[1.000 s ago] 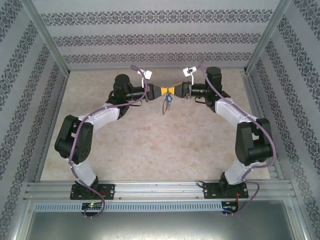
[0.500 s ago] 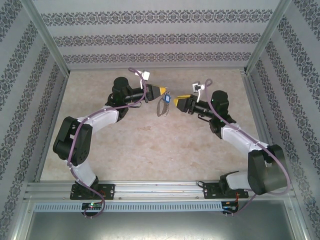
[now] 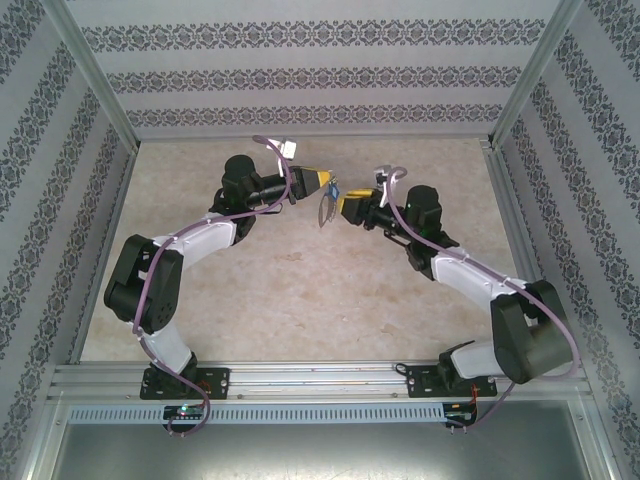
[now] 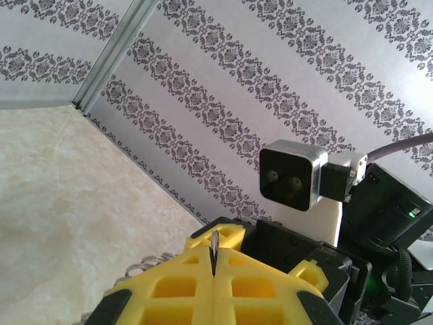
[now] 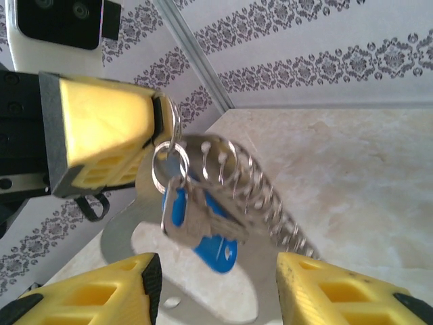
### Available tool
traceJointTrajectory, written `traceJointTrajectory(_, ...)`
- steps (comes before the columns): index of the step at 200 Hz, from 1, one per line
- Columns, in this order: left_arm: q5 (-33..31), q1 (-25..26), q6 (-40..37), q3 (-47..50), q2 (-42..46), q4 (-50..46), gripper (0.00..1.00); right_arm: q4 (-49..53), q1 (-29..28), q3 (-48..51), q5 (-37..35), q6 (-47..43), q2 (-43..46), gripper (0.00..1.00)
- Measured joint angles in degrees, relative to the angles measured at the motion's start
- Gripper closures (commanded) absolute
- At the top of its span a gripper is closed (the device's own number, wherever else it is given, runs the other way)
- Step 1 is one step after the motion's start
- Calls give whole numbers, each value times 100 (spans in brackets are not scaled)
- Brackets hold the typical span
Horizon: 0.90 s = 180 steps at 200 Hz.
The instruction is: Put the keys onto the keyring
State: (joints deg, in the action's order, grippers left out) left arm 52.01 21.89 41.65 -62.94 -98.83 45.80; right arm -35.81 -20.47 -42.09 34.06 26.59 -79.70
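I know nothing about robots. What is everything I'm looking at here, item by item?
key: one, silver, dangling under the left jaws.
blue tag: one, bright blue, hanging with the key.
keyring: one, grey metal, held in the left jaws, in the air.
chain: one, silver, hanging from the keyring.
table: one, beige marbled.
walls: three, pale with dark ornamental stripes.
frame rail: one, aluminium, near edge.
arms: two, white and black, left arm and right arm.
left jaws: yellow, shut on the keyring.
right jaws: yellow, open, beside the key.
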Motion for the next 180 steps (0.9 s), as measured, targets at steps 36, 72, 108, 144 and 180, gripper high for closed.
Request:
traceJointTrajectory(36,-4,42,0,0,33,0,100,-4,-96,-330,-20,-22,-245,52)
traceJointTrajectory(72,-28,61,-2,-2,50,-4,100,-15,-157,-494,24,-92,-457,80)
traceJointTrajectory(108,-114,61,-24,-2,52,-11,100,-13,-195,-494,133,-177,-494,100)
traceJointTrajectory(144,-129,61,-44,-2,55,-11,100,-17,-195,-490,192,-170,-496,100)
traceJointTrajectory(180,-129,61,-44,0,55,-11,100,-44,-221,-588,466,-127,-629,100)
